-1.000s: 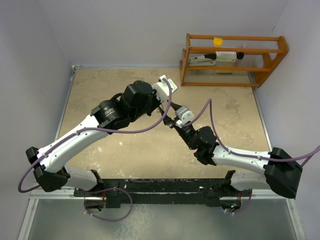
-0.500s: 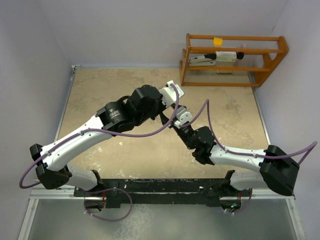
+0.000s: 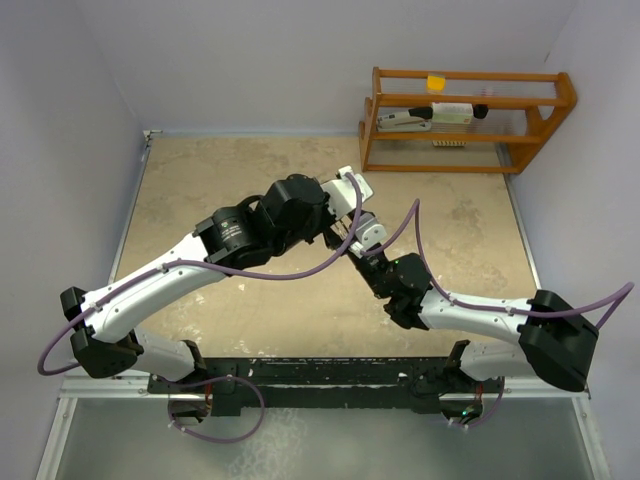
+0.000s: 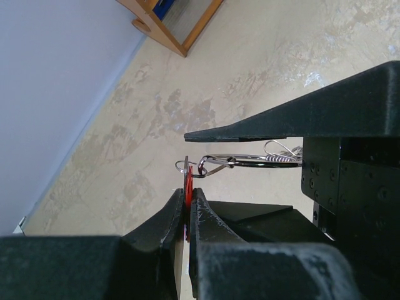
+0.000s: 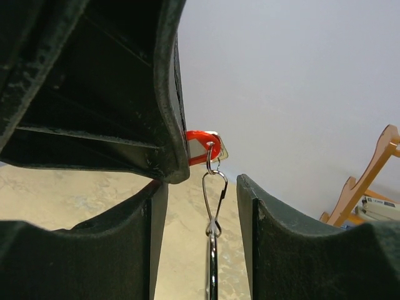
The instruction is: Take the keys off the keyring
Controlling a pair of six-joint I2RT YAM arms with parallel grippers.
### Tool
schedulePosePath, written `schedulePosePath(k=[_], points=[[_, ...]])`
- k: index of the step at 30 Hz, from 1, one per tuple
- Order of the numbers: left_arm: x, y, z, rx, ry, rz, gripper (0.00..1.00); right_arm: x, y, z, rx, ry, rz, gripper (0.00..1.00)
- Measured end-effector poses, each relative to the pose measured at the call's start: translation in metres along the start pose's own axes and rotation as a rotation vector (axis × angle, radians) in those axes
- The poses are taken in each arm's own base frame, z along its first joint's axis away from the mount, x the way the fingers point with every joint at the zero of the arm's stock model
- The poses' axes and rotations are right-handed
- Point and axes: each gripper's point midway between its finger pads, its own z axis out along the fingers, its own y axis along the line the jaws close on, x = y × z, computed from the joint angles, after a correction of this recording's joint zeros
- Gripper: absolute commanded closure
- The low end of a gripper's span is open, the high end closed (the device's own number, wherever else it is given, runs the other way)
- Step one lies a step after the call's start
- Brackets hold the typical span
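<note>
My left gripper (image 4: 187, 195) is shut on the red key head (image 4: 187, 186), pinching it flat between both fingers. In the right wrist view the red key (image 5: 203, 139) sticks out of the left fingers (image 5: 125, 94), with a silver key (image 5: 222, 150) behind it. A wire clip (image 5: 214, 194) hangs from it and carries the thin silver keyring (image 5: 211, 262), seen edge-on. My right gripper (image 5: 200, 187) is open; the ring hangs between its fingers with a gap on each side. The keyring (image 4: 250, 161) also shows in the left wrist view. The blue key is out of view. The grippers meet mid-table (image 3: 345, 240).
A wooden rack (image 3: 465, 120) with a stapler and small items stands at the back right of the beige table (image 3: 220, 180); its corner shows in the left wrist view (image 4: 162, 25). Grey walls close in the left, back and right sides.
My left arm has swung to the right and brought its gripper closer over the right gripper. The right arm has shifted only slightly.
</note>
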Motion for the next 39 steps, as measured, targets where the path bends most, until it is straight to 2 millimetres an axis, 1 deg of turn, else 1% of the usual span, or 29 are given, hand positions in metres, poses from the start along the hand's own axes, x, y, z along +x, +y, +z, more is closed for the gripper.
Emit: schedulePosePath(k=[4, 10, 24, 28, 39], points=[[-0.001, 0.001, 0.0, -0.008, -0.002, -0.001, 1.0, 0.001, -0.003, -0.001, 0.014, 0.006, -0.004, 0.5], [-0.003, 0.004, -0.003, -0.022, -0.012, -0.006, 1.0, 0.011, -0.003, -0.006, 0.016, 0.031, -0.015, 0.52], [-0.014, 0.012, -0.014, -0.04, -0.068, -0.032, 1.0, 0.012, -0.005, -0.007, 0.025, 0.034, -0.015, 0.52], [-0.016, 0.014, -0.017, -0.043, -0.083, -0.039, 1.0, 0.009, -0.006, -0.007, 0.026, 0.028, -0.011, 0.52], [-0.016, 0.014, -0.018, -0.044, -0.084, -0.04, 1.0, -0.009, -0.007, -0.005, 0.029, -0.042, 0.02, 0.5]])
